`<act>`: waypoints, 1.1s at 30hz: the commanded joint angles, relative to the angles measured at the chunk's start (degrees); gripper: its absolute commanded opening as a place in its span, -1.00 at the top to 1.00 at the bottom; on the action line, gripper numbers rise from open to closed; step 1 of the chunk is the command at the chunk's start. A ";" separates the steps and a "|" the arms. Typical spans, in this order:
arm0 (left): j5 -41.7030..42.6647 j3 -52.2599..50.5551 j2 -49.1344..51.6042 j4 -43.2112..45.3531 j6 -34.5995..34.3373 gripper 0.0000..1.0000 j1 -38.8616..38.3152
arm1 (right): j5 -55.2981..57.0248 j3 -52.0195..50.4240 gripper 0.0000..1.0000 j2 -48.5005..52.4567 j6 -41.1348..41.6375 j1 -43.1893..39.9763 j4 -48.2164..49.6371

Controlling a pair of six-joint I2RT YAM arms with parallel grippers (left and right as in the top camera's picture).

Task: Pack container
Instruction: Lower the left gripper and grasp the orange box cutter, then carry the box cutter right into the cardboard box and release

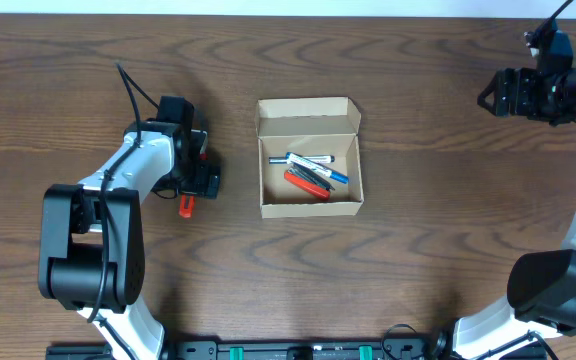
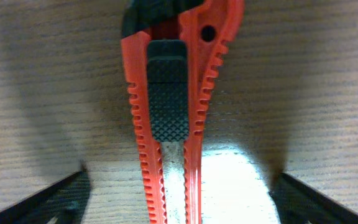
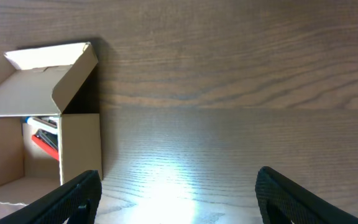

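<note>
Left wrist view: the left pincer (image 2: 179,196) stands wide open, its dark fingers (image 2: 55,199) at the bottom corners of the frame. Between them, touching neither, an orange-red utility knife (image 2: 166,93) with a black ribbed slider lies lengthwise on the wooden bench (image 2: 316,81). In the overhead view this pincer sits left of centre, with the knife's orange end poking out below it.

The right pincer (image 3: 179,199) is also spread open over bare wood, gripping nothing, at the upper right edge of the overhead frame. The container (image 1: 308,208) rests at the centre of the bench, lid flap raised along its upper edge, well apart from both pincers. Several pens (image 1: 313,170), blue, red and dark, lie inside.
</note>
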 commanded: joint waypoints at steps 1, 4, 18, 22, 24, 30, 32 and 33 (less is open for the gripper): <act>1.68 -0.31 2.23 -0.42 -0.11 -0.40 0.07 | -0.63 -0.17 -0.58 -0.66 -0.66 0.55 -0.26; 1.99 -0.31 2.23 -0.55 -0.09 0.08 0.07 | -0.61 -0.17 -0.58 -0.66 -0.66 0.52 -0.26; 6.21 2.08 2.16 -3.56 -1.18 0.88 0.07 | -0.61 -0.17 -0.57 -0.66 -1.07 0.52 -0.26; 7.56 6.80 1.75 -7.89 -1.14 0.88 0.02 | -0.61 -0.17 -0.57 -0.66 -1.09 0.52 -0.22; 8.13 9.40 0.81 -9.57 -1.14 0.88 -0.04 | -0.61 -0.17 -0.58 -0.66 -1.09 0.52 -0.22; 11.45 18.73 -2.99 -13.60 -0.57 0.88 -0.66 | -0.61 -0.17 -0.57 -0.66 -1.09 0.52 -0.22; 14.99 21.99 -4.11 -14.34 0.72 0.88 -1.09 | -0.61 -0.17 -0.57 -0.66 -1.09 0.52 -0.22; 18.88 23.80 -4.59 -15.06 3.19 0.88 -1.53 | -0.61 -0.17 -0.57 -0.66 -1.09 0.52 -0.22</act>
